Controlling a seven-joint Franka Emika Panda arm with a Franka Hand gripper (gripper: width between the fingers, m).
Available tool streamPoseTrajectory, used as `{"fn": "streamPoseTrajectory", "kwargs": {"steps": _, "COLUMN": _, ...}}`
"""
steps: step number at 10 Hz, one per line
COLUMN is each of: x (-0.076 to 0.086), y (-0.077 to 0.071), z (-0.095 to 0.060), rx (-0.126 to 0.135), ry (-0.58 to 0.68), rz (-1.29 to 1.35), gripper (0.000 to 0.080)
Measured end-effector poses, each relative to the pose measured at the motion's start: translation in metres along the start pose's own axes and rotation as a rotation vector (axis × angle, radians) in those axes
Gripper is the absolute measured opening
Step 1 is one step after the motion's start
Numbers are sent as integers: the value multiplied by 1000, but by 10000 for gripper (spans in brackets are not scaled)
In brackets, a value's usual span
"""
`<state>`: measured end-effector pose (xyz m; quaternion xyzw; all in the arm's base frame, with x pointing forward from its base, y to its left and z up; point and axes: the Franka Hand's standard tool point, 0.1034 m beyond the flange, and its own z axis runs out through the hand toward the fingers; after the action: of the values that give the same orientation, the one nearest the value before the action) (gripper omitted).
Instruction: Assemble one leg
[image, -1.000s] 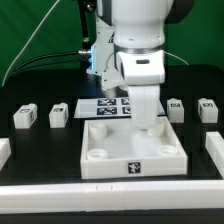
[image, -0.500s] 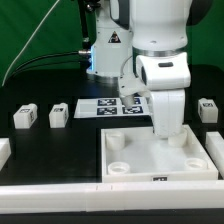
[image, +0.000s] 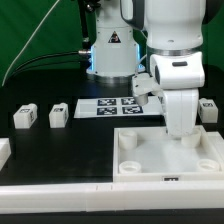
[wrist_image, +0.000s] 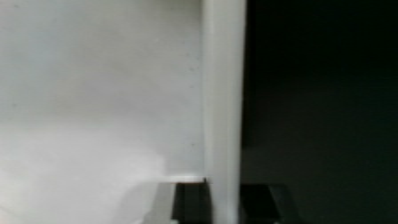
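Your 2 dark fingers (wrist_image: 189, 205) are clenched on the thin upright wall of the big white panel (image: 160, 160). The wrist view shows that wall pinched between them. The gripper (image: 178, 133) stands at the panel's far edge. No leg is held. The closest leg (image: 207, 110) sits on the black table (image: 60, 150) just beside the arm (image: 175, 60), at the exterior view's right. 2 other legs (image: 24, 117) (image: 59, 114) sit well apart at its left. Watch the closest leg: shifting the panel sideways could knock it over. So narrow a pinch may also slip.
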<state>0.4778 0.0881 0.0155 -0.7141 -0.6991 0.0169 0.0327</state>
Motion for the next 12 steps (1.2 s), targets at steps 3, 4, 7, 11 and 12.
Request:
{"fn": "streamPoseTrajectory", "kwargs": {"steps": 3, "x": -1, "y": 0, "z": 0, "rx": 1, "ry": 0, "rz": -13, "gripper": 64}}
{"fn": "streamPoseTrajectory", "kwargs": {"steps": 4, "x": -1, "y": 0, "z": 1, "rx": 1, "ry": 0, "rz": -13, "gripper": 159}}
{"fn": "streamPoseTrajectory", "kwargs": {"steps": 7, "x": 0, "y": 1, "z": -2, "rx": -7, "ry": 1, "rz": -1, "gripper": 573}}
{"fn": "streamPoseTrajectory", "kwargs": {"steps": 11, "x": -3, "y": 0, "z": -4, "rx": -13, "ry": 1, "rz": 8, "gripper": 645}}
{"fn": "streamPoseTrajectory", "kwargs": {"steps": 12, "x": -3, "y": 0, "z": -10, "rx": -23, "ry": -1, "rz": 12, "gripper": 648}}
